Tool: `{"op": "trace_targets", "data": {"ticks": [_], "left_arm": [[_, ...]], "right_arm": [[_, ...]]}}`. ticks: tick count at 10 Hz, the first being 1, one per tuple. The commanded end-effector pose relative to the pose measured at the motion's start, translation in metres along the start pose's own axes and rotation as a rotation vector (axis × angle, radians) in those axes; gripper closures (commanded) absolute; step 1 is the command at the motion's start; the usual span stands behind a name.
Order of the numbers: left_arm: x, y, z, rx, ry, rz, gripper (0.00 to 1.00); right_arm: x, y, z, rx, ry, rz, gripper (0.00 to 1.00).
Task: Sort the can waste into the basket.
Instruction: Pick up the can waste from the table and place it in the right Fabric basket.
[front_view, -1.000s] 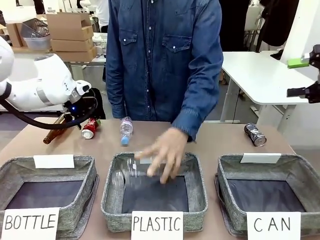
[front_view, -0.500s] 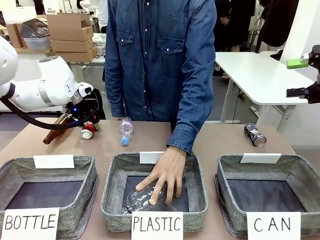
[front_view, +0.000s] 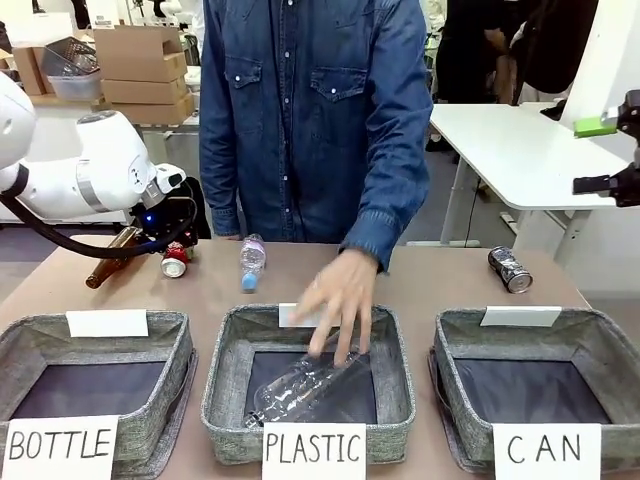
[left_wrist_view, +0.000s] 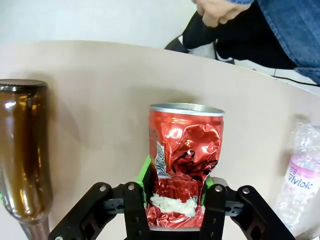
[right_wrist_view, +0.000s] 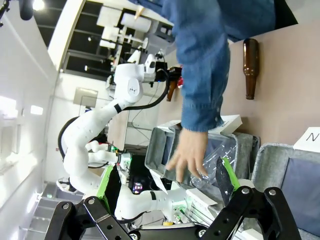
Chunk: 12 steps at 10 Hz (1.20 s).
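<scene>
Left gripper (left_wrist_view: 176, 187) just clamped onto crumpled red metal drink can (left_wrist_view: 186, 145), beside brown glass bottle (left_wrist_view: 22, 150); I judge lift next, carry to grey woven CAN basket (front_view: 600, 345). Right gripper (right_wrist_view: 165, 170) spread, idle.

I find one can (front_view: 175, 264) at far left between a glass bottle (front_view: 108, 262) and a plastic bottle (front_view: 252, 260), the other can (front_view: 510, 269) behind the CAN basket (front_view: 580, 325) at right.
</scene>
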<state>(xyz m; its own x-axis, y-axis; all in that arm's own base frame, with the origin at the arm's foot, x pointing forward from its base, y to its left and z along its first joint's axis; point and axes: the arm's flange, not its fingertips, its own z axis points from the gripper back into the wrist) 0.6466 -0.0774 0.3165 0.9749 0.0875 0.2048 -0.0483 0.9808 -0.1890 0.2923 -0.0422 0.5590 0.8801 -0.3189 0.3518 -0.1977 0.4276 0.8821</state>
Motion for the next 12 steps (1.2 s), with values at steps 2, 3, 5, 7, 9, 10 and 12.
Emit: {"op": "trace_targets", "data": {"ticks": [2,3,5,7,9,10,12], "left_arm": [[-0.028,0.008,0.070,-0.021,-0.072,0.035,1.00],[-0.050,0.011,0.113,-0.100,-0.075,-0.027,1.00],[-0.130,0.007,0.210,-0.291,-0.027,-0.290,1.00],[-0.215,0.000,0.267,-0.470,0.021,-0.608,1.00],[-0.295,0.000,0.284,-0.557,-0.031,-0.975,1.00],[-0.328,0.003,0.282,-0.546,-0.091,-1.255,1.00],[-0.347,0.006,0.268,-0.444,-0.161,-1.574,1.00]], "right_arm": [[0.004,0.002,-0.003,0.021,-0.012,0.027,0.00],[0.004,0.002,-0.003,0.021,-0.012,0.027,0.00],[0.004,0.002,-0.003,0.021,-0.012,0.027,0.00],[0.004,0.002,-0.003,0.021,-0.012,0.027,0.00],[0.004,0.002,-0.003,0.021,-0.012,0.027,0.00],[0.004,0.002,-0.003,0.021,-0.012,0.027,0.00],[0.004,0.002,-0.003,0.021,-0.012,0.027,0.00]]}}
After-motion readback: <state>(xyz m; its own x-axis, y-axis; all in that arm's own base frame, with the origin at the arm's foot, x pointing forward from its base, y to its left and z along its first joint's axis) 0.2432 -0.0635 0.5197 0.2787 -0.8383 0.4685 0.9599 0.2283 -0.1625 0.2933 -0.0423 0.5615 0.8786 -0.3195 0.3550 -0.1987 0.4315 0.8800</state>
